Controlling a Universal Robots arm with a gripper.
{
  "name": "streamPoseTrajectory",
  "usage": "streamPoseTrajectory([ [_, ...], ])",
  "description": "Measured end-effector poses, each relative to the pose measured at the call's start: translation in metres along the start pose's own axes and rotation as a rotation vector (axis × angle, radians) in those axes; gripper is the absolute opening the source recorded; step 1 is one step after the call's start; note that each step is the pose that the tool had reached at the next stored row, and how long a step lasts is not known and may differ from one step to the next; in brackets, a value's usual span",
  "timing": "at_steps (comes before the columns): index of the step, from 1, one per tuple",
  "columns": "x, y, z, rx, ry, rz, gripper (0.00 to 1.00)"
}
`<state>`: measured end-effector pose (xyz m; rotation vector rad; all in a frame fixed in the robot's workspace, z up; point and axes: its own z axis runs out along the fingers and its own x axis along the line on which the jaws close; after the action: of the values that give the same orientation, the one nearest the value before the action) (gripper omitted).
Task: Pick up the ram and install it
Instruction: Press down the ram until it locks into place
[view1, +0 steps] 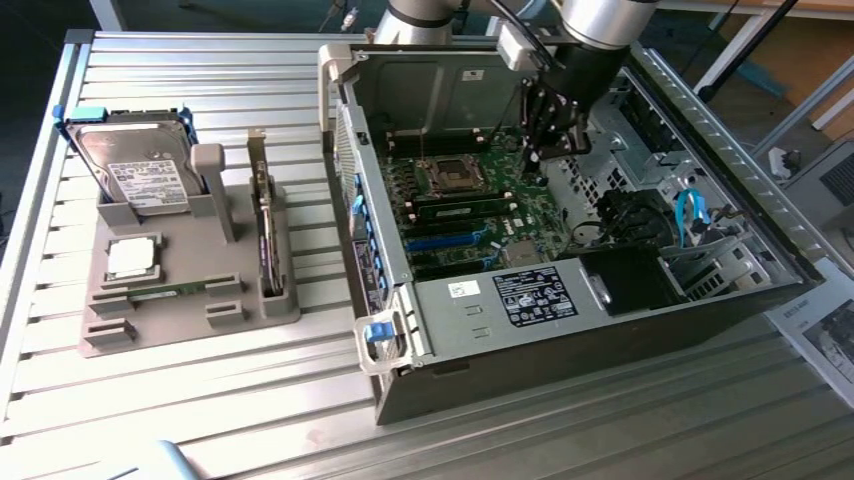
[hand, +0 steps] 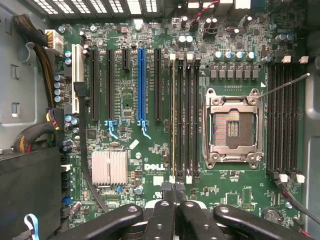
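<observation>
Ram already seated in slot, gripper just above it.
Gripper (hand: 175, 210) fingers pinched together, holding nothing; ram (hand: 174, 117) stands in the slot beside the CPU socket (hand: 233, 127) inside the PC case (view1: 534, 300).

My gripper (hand: 175, 200) is glossy black plastic over a matt green motherboard (hand: 165, 150) — its finned heatsink (hand: 109, 167) is bright bare metal. The ribbed table (view1: 200, 400) looks like brushed aluminium — the holder (view1: 174, 300) matt grey plastic.
</observation>
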<state>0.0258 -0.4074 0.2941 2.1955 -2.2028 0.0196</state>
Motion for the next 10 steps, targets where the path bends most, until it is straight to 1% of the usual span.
streamPoseTrajectory([
  [2, 0.000, 0.0000, 0.0026, 0.0000, 0.0000, 0.000, 0.10],
  [4, 0.000, -0.0001, 0.0076, 0.0000, -0.0001, 0.000, 0.10],
  [10, -0.001, -0.0003, 0.0187, 0.0000, 0.0000, 0.000, 0.10],
])
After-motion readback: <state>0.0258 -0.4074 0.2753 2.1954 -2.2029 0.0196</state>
